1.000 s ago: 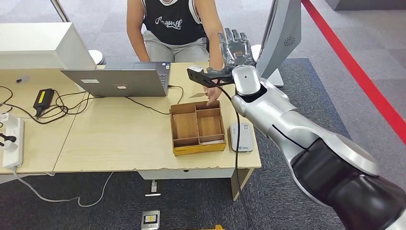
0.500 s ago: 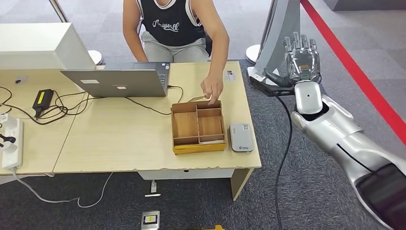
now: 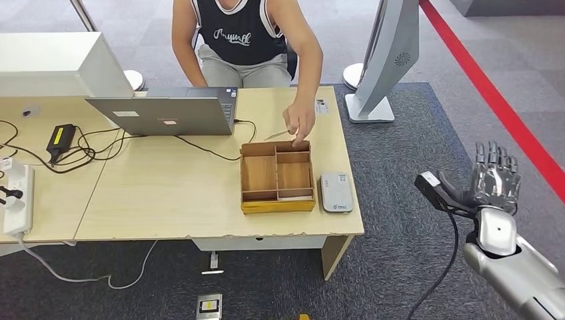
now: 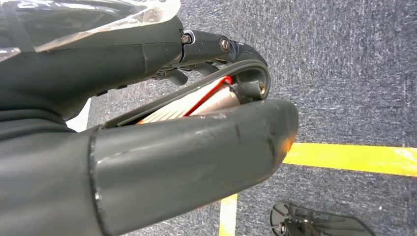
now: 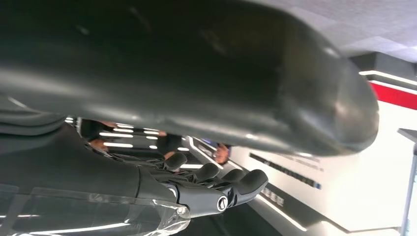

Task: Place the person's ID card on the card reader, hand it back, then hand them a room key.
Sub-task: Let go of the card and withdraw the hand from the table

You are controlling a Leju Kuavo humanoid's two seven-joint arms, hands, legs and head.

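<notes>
My right hand (image 3: 494,180) is raised beside the table, out over the carpet to its right, fingers spread upward and holding nothing; the right wrist view shows its fingers (image 5: 221,189) apart from the thumb. The person's hand (image 3: 298,125) holds a thin card (image 3: 276,136) at the far rim of the wooden divided box (image 3: 276,200). The grey card reader (image 3: 336,191) lies right of the box with nothing on it. My left hand (image 4: 196,123) hangs over the carpet, fingers loosely curved near the thumb.
A laptop (image 3: 166,112) stands at the table's far middle, with cables, a power brick (image 3: 60,137) and a power strip (image 3: 16,197) at the left. A white box-shaped cabinet is far left. A grey sign stand (image 3: 386,53) and a red floor line (image 3: 493,93) lie right.
My right arm has swung from above the table's far edge near the person's hand, out to the right and down beside the table. The person's hand stays at the box with the card.
</notes>
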